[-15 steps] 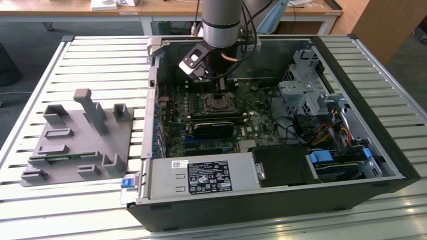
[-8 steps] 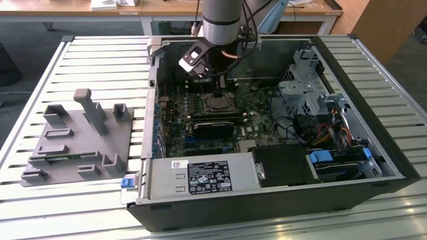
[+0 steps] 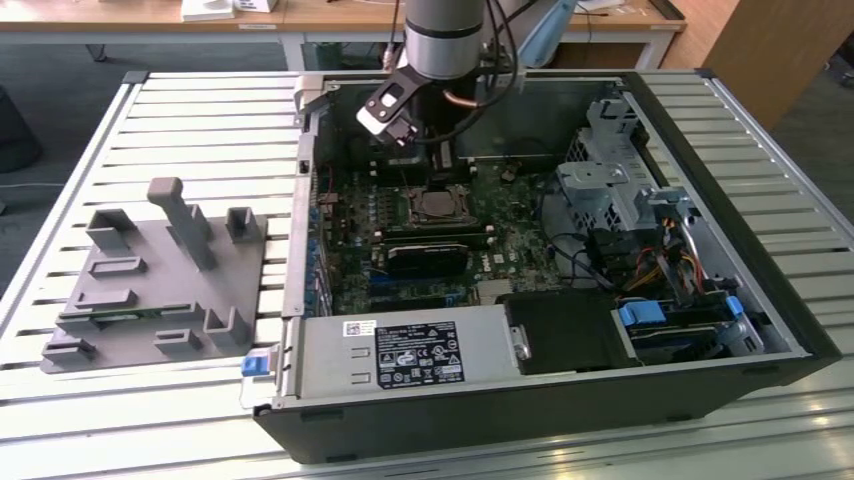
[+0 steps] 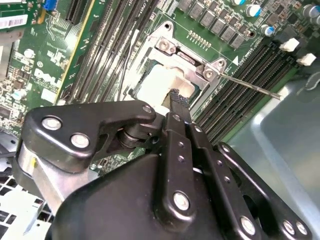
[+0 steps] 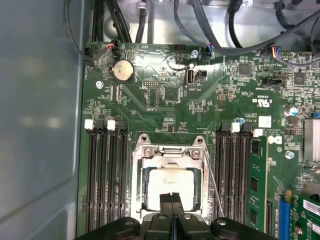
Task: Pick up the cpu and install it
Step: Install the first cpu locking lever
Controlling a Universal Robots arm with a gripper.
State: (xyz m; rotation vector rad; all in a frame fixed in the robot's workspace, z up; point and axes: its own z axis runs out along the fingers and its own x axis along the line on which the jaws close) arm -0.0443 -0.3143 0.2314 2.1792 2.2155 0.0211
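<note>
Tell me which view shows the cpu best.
First wrist view: the cpu lies face-on inside the socket frame, only one edge hidden by the gripper. Second wrist view shows the cpu oblique, partly behind a finger. Exterior view shows the cpu small.

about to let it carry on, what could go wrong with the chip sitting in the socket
1. The tool, tips shut, hangs right over the chip in the socket; a push off-centre could shift it or hurt the socket.
2. The thin lever beside the socket looks unlatched; the tool might snag it.
</note>
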